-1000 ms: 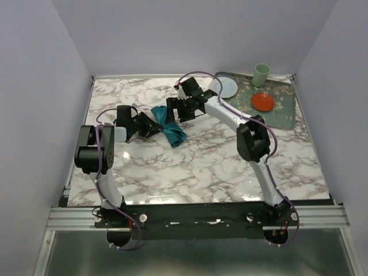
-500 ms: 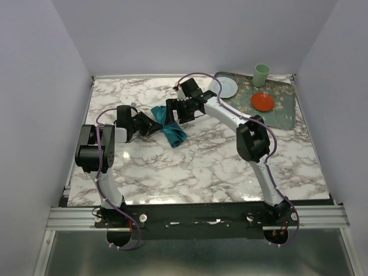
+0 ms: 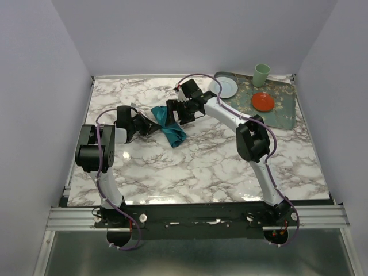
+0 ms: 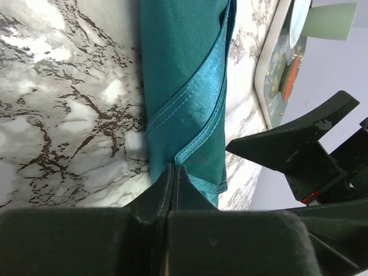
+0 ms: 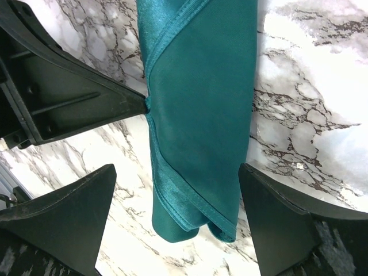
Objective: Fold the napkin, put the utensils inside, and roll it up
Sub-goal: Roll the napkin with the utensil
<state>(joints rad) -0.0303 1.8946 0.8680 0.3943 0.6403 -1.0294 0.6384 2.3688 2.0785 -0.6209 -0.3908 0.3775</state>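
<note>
Marble tabletop [image 3: 201,167] carries the teal napkin [image 3: 171,132] as a folded bundle between both arms. The left end effector [image 4: 172,168] has just clenched onto its hem, likely anchoring it; the right end effector [image 5: 175,171] straddles it, released.

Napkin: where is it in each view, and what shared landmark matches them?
Top external: napkin, left of centre on the marble table, between both arms' jaws.
Left wrist: centre, running from the top edge down into the shut left jaws.
Right wrist: centre, lengthwise between the open right jaws.
Shared landmark: the left jaws pinching its hem.
</note>
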